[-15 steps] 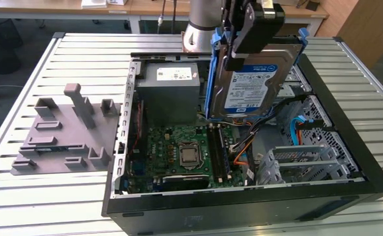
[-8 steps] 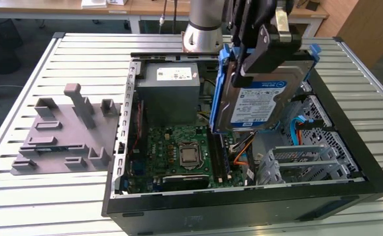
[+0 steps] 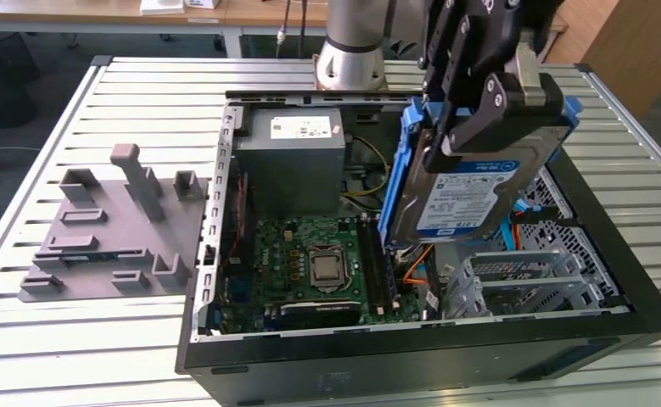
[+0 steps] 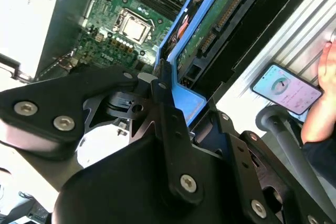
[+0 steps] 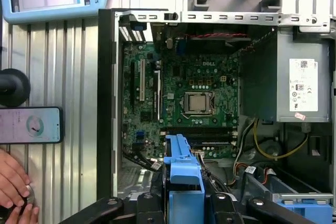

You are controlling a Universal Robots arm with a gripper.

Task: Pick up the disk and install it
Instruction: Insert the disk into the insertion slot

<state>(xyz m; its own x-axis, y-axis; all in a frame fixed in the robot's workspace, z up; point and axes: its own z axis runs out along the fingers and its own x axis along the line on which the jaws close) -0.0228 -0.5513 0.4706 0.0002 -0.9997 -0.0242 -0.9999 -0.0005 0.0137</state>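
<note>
1. The disk (image 3: 478, 182) is hanging tilted on edge above the grey drive bay (image 3: 529, 275). If it is misaligned, its blue rails are risking a jam on the bay's rim, or a snag on the orange cable (image 3: 417, 267) beside the bay.
2. The gripper (image 3: 498, 114) is pinching the disk, with its fingers pressing against it.

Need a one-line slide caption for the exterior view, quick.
Pincer grips the disk, tilted with its label showing, above the open computer case.
</note>
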